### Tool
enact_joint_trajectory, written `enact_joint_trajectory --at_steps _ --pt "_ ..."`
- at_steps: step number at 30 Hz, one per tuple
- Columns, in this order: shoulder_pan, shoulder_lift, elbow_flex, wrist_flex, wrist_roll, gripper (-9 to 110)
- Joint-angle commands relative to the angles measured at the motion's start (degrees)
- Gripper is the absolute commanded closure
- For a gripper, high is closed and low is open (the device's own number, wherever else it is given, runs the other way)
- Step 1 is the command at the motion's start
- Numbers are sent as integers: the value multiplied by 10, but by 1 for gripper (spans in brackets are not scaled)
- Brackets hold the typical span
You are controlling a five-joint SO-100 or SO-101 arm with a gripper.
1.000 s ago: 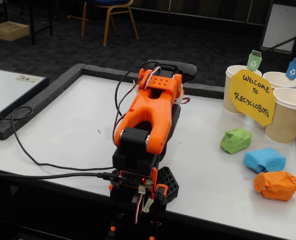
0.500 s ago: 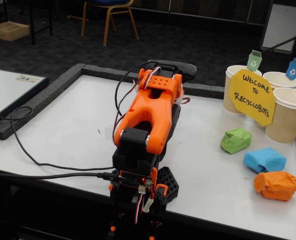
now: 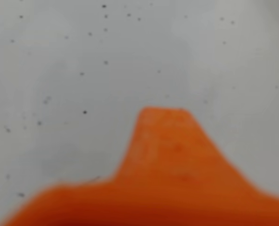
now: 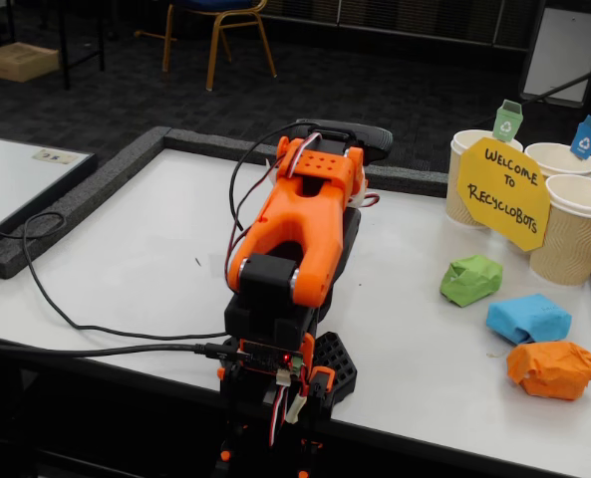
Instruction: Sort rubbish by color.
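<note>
Three crumpled paper lumps of rubbish lie in a row at the table's right in the fixed view: green [image 4: 471,280], blue [image 4: 528,319] and orange [image 4: 553,369]. My orange arm [image 4: 297,224] is folded down over its base at the table's front, well left of them. In that view the gripper is tucked under the arm and hidden. In the wrist view my gripper [image 3: 163,117] shows only as one blurred orange finger [image 3: 167,155] close above the speckled white tabletop, holding nothing that I can see. The other finger is out of sight.
Three beige ribbed paper cups [image 4: 576,239] with small coloured flags stand at the back right behind a yellow "Welcome to Recyclobots" sign [image 4: 504,192]. A black cable [image 4: 66,314] runs across the table's left. A grey raised border [image 4: 76,194] edges the table.
</note>
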Motion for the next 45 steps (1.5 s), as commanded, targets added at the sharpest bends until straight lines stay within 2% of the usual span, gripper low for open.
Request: enact_joint_trajectory --at_steps 1,45 --pt "12 18 -28 -1 11 93" --pt "-8 18 -25 -18 6 94"
